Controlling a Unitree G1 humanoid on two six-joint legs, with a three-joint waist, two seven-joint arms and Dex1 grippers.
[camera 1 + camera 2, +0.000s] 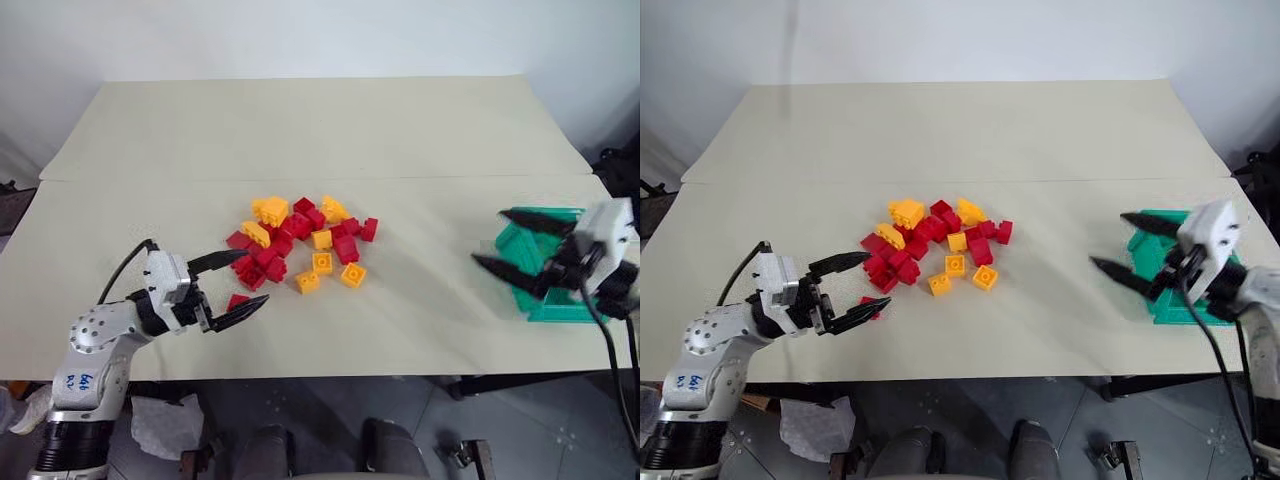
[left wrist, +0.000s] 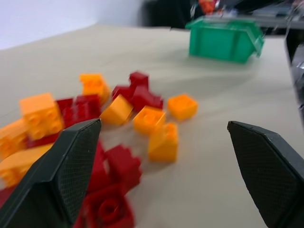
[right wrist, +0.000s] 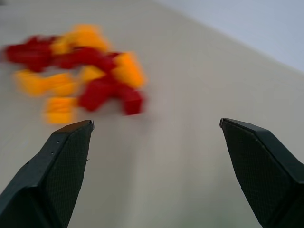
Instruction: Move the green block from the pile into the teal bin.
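The teal bin point(image 1: 545, 280) sits at the table's point(image 1: 300, 130) right edge, near the front corner; its contents are hidden behind the right gripper point(image 1: 510, 242), whose jaws stand wide apart, empty. The pile point(image 1: 300, 245) of red and yellow-orange bricks lies mid-table. The left gripper point(image 1: 235, 290), jaws spread and empty, hovers at the pile's front-left. I cannot make out the green block.

Right gripper point(image 3: 154, 126) has its two black fingers point(image 3: 57, 175) spread wide with nothing between them, just bare beige table point(image 3: 190, 71). Past the fingertips sits the pile point(image 3: 76, 71) of red and yellow-orange bricks, pretty blurry, well clear of the fingers.
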